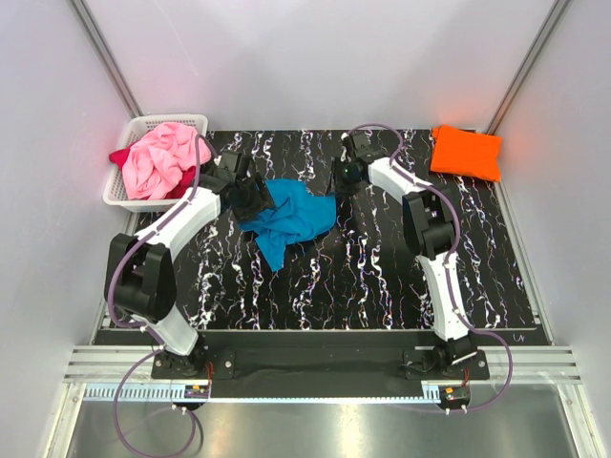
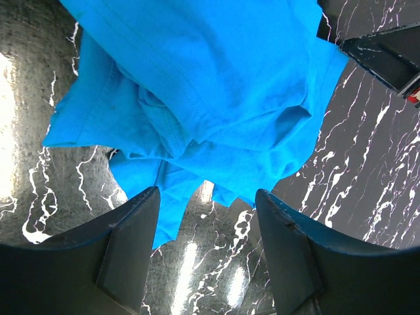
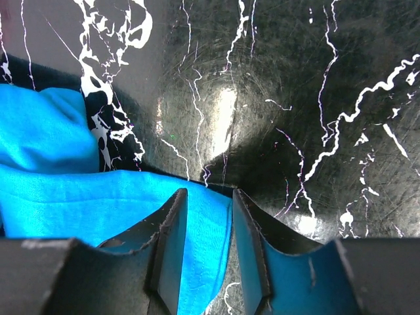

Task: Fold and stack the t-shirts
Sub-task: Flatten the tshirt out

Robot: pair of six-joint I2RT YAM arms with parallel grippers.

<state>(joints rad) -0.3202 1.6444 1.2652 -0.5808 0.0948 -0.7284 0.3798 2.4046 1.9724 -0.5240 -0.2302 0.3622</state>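
Loosely crumpled turquoise t-shirt (image 1: 291, 216) (soft knit), glossy marbled table (image 1: 382, 277)

The desk (image 1: 382, 286) is black, veined with white marbling. The turquoise t-shirt (image 1: 291, 218) is plain bright blue, the orange t-shirt (image 1: 466, 153) vivid, the pink t-shirt (image 1: 162, 157) pale, the dark red t-shirt (image 1: 118, 156) deep — the lattice basket (image 1: 172, 119) white.

Right gripper (image 3: 209, 202) astride turquoise t-shirt (image 3: 72, 197) edge
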